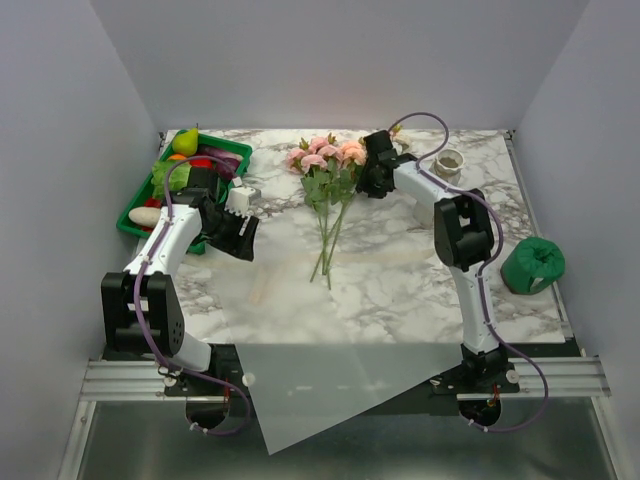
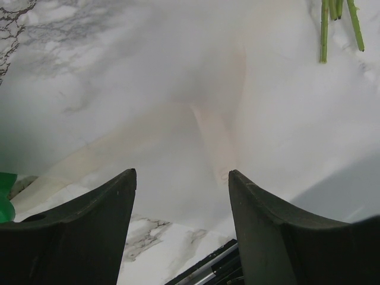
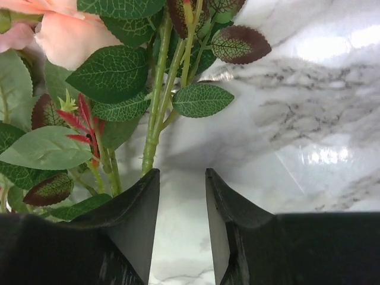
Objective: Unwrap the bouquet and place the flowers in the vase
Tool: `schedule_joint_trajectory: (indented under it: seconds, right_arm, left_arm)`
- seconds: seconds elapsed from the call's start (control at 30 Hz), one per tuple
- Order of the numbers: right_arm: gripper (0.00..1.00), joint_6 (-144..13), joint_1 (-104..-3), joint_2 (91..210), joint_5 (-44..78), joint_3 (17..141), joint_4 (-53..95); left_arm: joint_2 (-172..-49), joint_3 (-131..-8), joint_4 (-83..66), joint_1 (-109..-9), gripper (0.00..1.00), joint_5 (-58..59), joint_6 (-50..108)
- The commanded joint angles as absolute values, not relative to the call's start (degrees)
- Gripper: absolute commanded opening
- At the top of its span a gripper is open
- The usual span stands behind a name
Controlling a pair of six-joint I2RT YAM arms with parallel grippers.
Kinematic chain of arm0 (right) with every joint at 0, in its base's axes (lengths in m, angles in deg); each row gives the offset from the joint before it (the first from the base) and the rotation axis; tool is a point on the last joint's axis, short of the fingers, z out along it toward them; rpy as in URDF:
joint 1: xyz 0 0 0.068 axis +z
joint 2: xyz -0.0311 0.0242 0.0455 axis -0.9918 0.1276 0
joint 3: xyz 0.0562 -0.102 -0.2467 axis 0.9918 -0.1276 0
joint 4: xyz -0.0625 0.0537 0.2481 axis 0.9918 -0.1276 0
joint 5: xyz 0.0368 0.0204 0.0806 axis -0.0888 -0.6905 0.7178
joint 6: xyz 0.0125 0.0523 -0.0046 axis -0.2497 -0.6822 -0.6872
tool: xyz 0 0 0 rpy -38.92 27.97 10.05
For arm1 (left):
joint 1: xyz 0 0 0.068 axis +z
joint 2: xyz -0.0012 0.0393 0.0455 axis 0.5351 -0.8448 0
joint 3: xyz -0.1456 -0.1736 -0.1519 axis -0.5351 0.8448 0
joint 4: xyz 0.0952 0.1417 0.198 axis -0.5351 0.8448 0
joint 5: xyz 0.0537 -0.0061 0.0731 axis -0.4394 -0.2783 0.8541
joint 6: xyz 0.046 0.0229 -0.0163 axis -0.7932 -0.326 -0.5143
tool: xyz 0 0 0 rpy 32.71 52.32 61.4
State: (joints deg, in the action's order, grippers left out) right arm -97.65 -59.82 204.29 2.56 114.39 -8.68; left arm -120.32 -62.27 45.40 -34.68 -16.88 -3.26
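The flowers (image 1: 325,160), pink and peach roses with green leaves, lie loose on the marble table, their stems (image 1: 326,245) pointing toward me. The white wrapping paper (image 1: 330,370) lies flat and unrolled, reaching over the table's near edge. A pale cream strip (image 2: 214,142) shows on the paper. The vase (image 1: 447,161) stands at the back right. My right gripper (image 1: 375,180) hovers low at the right side of the flowers, open with a narrow gap. Nothing is between its jaws, and the stems (image 3: 155,119) sit just left of them (image 3: 182,172). My left gripper (image 1: 240,235) is open and empty over the paper (image 2: 182,173).
A green tray (image 1: 133,215) of toy vegetables sits at the back left, right behind my left arm, with a small white object (image 1: 240,200) next to it. A dark green knotted pouch (image 1: 533,264) rests at the right edge. Walls close in the table on three sides.
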Motion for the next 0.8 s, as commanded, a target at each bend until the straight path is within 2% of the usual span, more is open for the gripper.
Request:
schedule_joint_trajectory:
  seconds: [0.0,0.33,0.77]
  right_arm:
    - [0.45,-98.37,-58.85,197.93,2.3,108.73,-5.65]
    - [0.45,-98.72,-58.85,196.77,1.77,107.67,-5.03]
    - [0.45,-100.04,-58.85,204.5,3.61,117.24,-9.42]
  left_arm:
    - [-119.95,-62.74,46.28,-34.19,0.72,-18.85,-4.5]
    - [-120.57,-62.83,46.11,-34.02,0.72,-19.47,-4.68]
    - [-121.09,-62.56,46.19,-33.23,0.72,-19.82,-5.38]
